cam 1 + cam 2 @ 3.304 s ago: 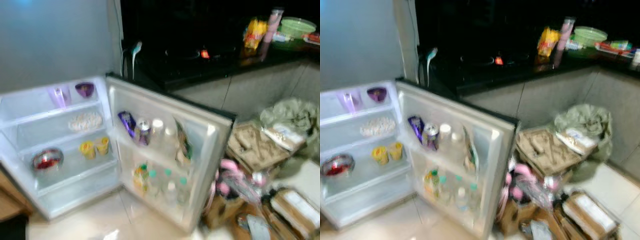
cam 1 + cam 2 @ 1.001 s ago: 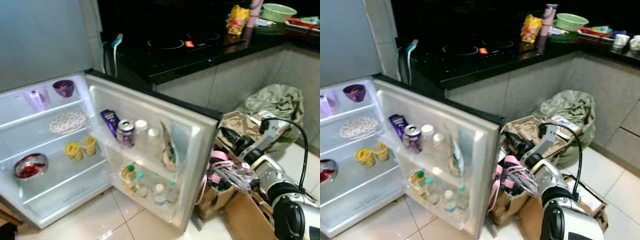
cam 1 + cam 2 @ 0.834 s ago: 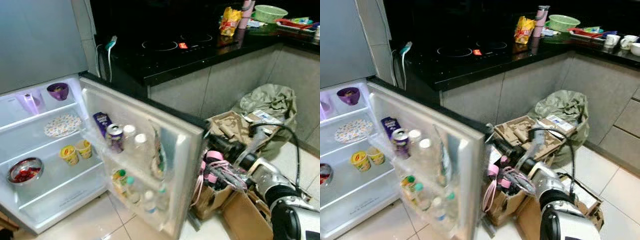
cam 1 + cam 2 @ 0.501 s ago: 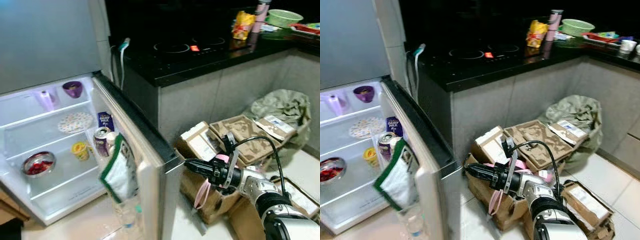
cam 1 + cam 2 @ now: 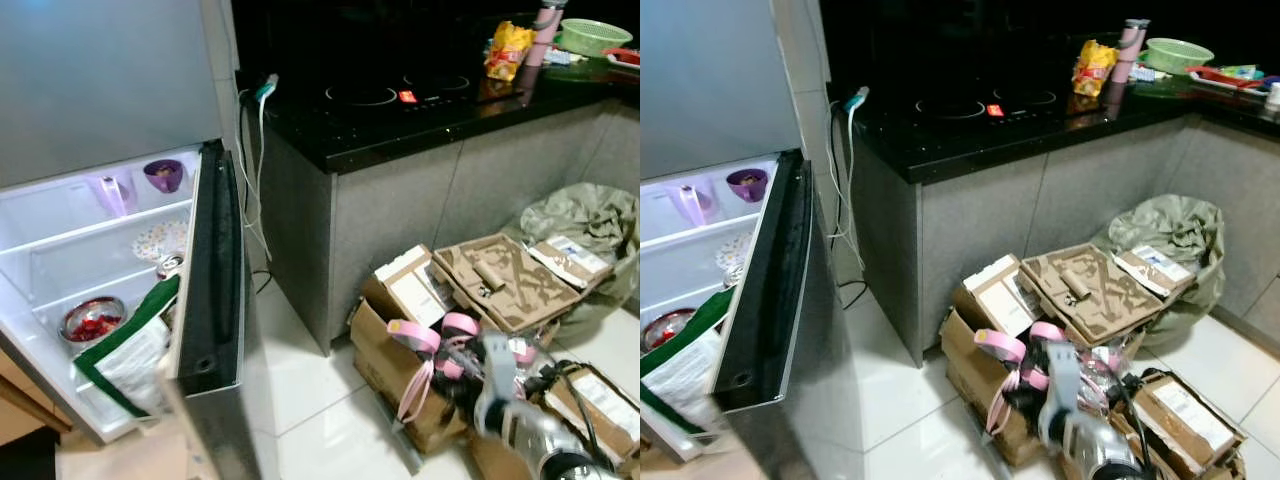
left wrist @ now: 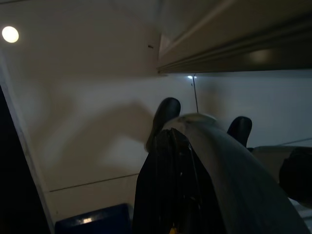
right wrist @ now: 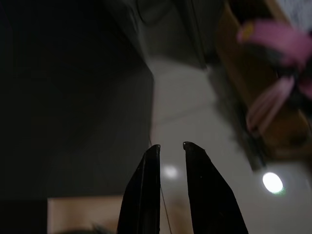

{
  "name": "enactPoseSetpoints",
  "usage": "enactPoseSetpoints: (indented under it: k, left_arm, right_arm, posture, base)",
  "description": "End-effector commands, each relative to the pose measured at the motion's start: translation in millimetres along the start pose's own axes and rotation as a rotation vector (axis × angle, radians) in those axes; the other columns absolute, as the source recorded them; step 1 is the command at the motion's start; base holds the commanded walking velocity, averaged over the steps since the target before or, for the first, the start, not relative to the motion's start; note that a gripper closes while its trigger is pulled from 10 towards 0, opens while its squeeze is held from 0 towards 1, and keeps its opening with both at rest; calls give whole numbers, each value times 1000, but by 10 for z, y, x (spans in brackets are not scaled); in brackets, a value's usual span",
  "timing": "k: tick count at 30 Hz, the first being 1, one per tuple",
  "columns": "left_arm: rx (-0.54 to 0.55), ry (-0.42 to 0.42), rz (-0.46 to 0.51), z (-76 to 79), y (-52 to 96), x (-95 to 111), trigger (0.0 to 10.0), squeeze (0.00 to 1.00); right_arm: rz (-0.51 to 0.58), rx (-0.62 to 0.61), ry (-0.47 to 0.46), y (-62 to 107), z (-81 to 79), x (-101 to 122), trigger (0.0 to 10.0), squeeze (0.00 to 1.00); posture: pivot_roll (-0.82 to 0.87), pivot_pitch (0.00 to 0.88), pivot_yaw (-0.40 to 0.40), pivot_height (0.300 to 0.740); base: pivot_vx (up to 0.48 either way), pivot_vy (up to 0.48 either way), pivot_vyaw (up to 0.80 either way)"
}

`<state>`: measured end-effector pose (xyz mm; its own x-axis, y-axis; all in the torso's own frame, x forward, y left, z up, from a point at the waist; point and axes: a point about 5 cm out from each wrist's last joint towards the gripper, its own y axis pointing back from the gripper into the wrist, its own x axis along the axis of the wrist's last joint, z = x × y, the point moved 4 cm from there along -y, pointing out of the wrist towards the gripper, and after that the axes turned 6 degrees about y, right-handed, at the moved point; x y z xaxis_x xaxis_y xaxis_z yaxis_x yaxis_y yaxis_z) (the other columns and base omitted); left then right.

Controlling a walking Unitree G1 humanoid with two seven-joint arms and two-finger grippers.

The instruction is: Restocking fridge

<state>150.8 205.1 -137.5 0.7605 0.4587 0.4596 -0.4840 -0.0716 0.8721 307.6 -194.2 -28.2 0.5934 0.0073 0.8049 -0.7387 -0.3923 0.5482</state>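
The fridge door (image 5: 212,300) stood half-swung before the lit shelves (image 5: 90,250) on the left — a green-edged pouch (image 5: 125,350) in its rack — while the right gripper (image 7: 168,183), fingers narrowly parted and empty, hung low beside the cardboard boxes (image 5: 420,330).

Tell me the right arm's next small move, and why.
Probably raise the right gripper to the outer face of the fridge door and push it shut: the door stands ajar, lit shelves showing, and the gripper hangs low by the cardboard boxes.
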Motion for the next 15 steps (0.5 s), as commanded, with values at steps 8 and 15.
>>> enactPoseSetpoints:
  k: [8,15]
  left_arm:
    - [5,5,-13,-14,7,-46,10000,0]
    - [4,0,-12,-5,4,-37,10000,0]
  right_arm:
    - [-257,-197,-40,290,176,-839,10000,0]
    - [-412,-298,-25,548,236,-1310,10000,0]
  posture:
    - [-82,0,-26,740]
    - [-87,0,-21,740]
  base:
    - [0,0,671]
    - [0,0,672]
